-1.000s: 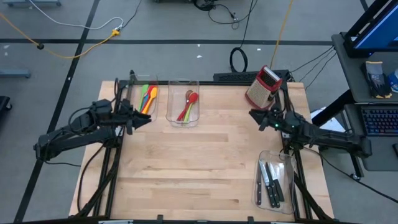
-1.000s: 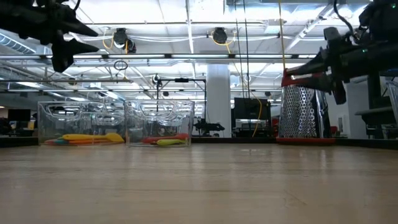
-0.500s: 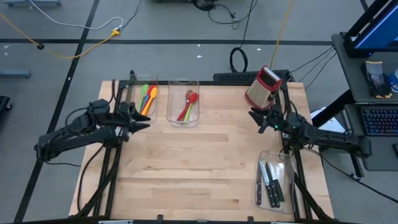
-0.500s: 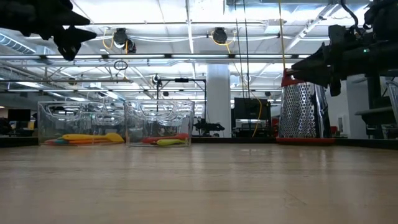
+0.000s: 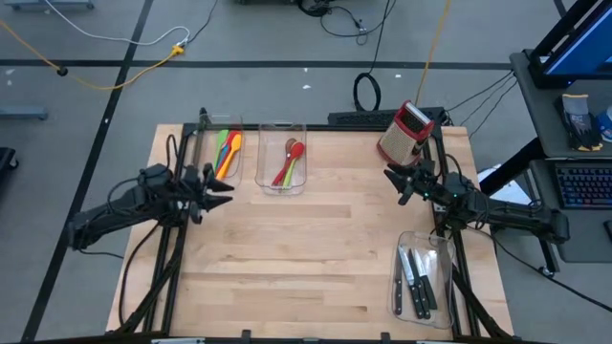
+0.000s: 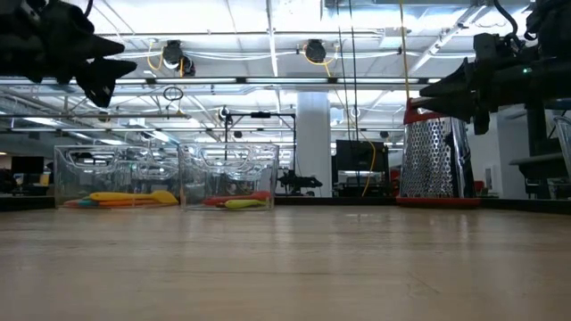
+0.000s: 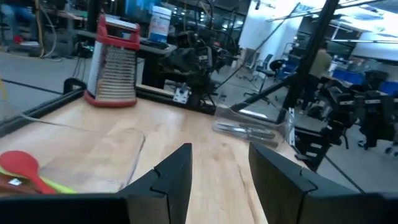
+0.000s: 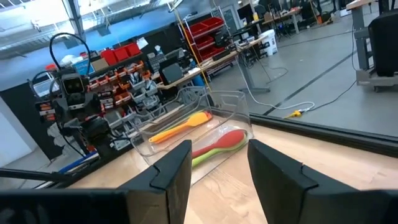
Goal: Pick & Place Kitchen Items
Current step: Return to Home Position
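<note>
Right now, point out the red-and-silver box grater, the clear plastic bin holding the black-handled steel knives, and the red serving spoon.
red-and-silver box grater point(image 5: 401, 138): high view, silver mesh face.
clear plastic knife bin point(image 5: 397, 287): high view, left wall.
red serving spoon point(image 5: 288, 166): high view, mid-handle.

Grey concrete floor point(image 5: 287, 29) lies all round my wooden table point(image 5: 316, 248), crossed by a dark tape line point(image 5: 287, 65). Beyond it a white column point(image 6: 314, 143) rises to a brightly lit ceiling point(image 6: 205, 18). A keyboard point(image 5: 583, 186) sits on a desk beside me; red bins point(image 8: 208, 28) fill distant shelves.
</note>
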`<state>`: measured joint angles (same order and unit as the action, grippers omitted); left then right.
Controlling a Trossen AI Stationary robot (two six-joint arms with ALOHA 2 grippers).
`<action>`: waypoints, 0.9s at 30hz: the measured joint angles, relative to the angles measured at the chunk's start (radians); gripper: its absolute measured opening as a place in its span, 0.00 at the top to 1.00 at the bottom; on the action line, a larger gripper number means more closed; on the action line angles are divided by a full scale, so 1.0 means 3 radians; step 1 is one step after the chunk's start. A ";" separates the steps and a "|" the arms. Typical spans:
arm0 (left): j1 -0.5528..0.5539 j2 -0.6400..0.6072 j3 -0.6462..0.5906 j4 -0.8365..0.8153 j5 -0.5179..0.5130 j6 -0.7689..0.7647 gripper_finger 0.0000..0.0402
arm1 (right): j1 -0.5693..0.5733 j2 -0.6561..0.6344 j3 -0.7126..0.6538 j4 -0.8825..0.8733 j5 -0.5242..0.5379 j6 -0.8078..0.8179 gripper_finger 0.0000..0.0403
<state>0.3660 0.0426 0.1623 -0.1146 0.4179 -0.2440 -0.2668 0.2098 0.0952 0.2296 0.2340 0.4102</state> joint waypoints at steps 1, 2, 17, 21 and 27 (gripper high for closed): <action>-0.0019 -0.0040 -0.0031 -0.0002 -0.0004 0.0001 0.60 | 0.0001 -0.0005 0.0000 -0.0004 0.0000 -0.0009 0.62; -0.0039 -0.0076 -0.0058 -0.0008 -0.0036 0.0006 0.60 | 0.0000 -0.0014 0.0000 -0.0010 0.0001 -0.0012 0.62; -0.0224 -0.0029 -0.0315 -0.0086 -0.1043 0.0346 0.60 | 0.0000 -0.0028 0.0000 -0.0008 0.0072 -0.0241 0.62; -0.0224 -0.0031 -0.0314 -0.0100 -0.1323 0.0398 0.60 | -0.0001 -0.0028 0.0000 -0.0008 0.0441 -0.0342 0.62; -0.0223 -0.0031 -0.0310 -0.0111 -0.1484 0.0356 0.60 | -0.0001 -0.0026 0.0000 -0.0012 0.0711 -0.0457 0.62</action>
<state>0.2993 0.0334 0.0692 -0.1478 -0.0273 -0.1370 -0.2672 0.2020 0.0952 0.2261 0.4473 0.2730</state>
